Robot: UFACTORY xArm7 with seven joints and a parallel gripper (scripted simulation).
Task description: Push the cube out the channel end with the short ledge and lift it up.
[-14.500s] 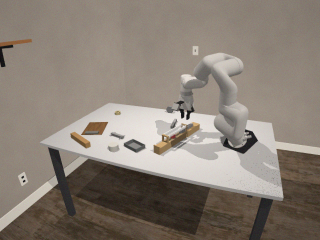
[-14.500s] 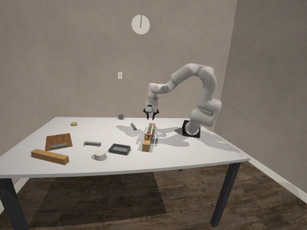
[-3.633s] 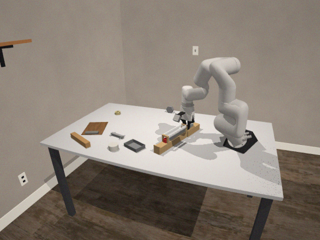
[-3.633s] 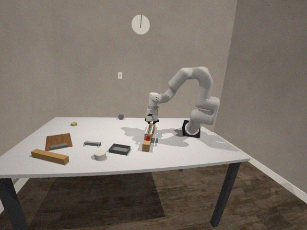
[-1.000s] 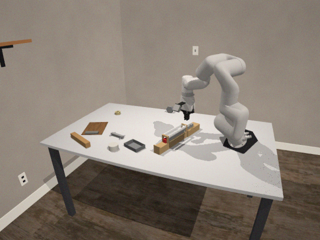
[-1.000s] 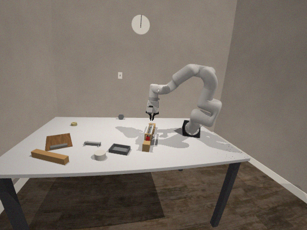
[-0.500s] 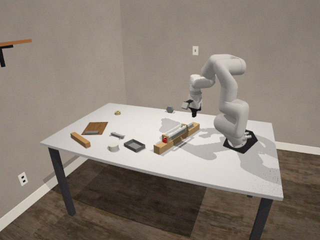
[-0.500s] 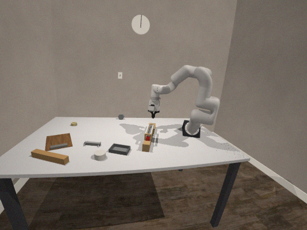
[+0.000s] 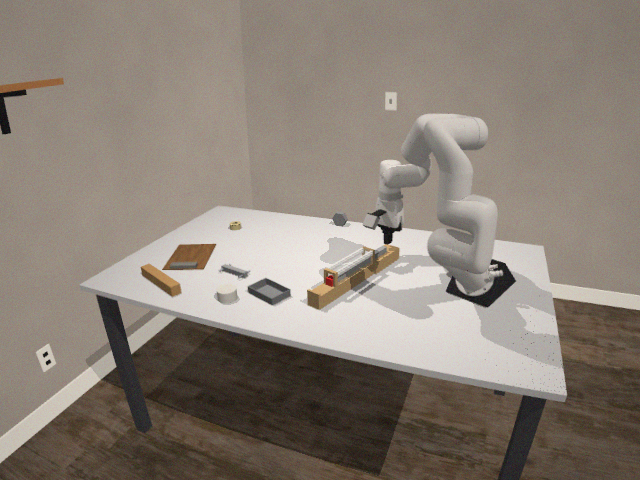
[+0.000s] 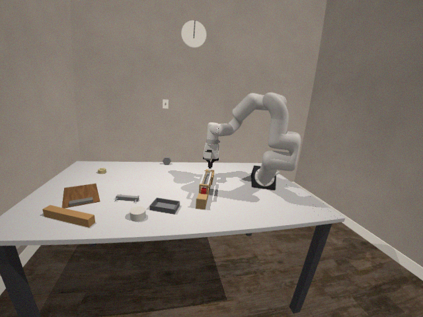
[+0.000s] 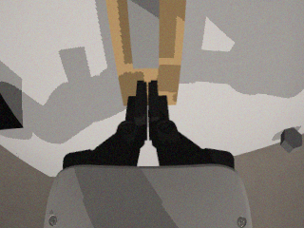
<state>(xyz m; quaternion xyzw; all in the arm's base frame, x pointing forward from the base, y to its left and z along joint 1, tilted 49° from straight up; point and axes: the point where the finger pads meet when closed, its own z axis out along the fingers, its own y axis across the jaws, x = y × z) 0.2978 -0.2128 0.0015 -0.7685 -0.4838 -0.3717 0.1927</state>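
Note:
A long wooden channel (image 9: 356, 279) (image 10: 201, 201) (image 11: 117, 38) lies on the white table (image 9: 392, 330) (image 10: 238, 211). A small red cube (image 9: 329, 280) (image 10: 203, 191) sits inside it near the end that points away from the robot's base, just behind a solid wooden end block. A pale grey strip (image 9: 350, 261) runs along the channel. My gripper (image 9: 386, 238) (image 10: 209, 166) (image 11: 147, 93) is shut and empty. It points down, just above the channel's opposite end, the one nearer the base. The cube is not in the wrist view.
A dark grey tray (image 9: 268, 290) (image 10: 164, 205), a white cylinder (image 9: 226, 294) (image 10: 137, 213), a small grey rack (image 9: 234, 270) (image 10: 127, 197), a wooden board (image 9: 196, 251) (image 10: 80, 191) and a wooden block (image 9: 160, 279) (image 10: 68, 215) lie left of the channel. A grey hexagonal piece (image 9: 339, 219) (image 10: 166, 160) (image 11: 292, 139) and a yellow ring (image 9: 235, 225) (image 10: 102, 170) lie at the back.

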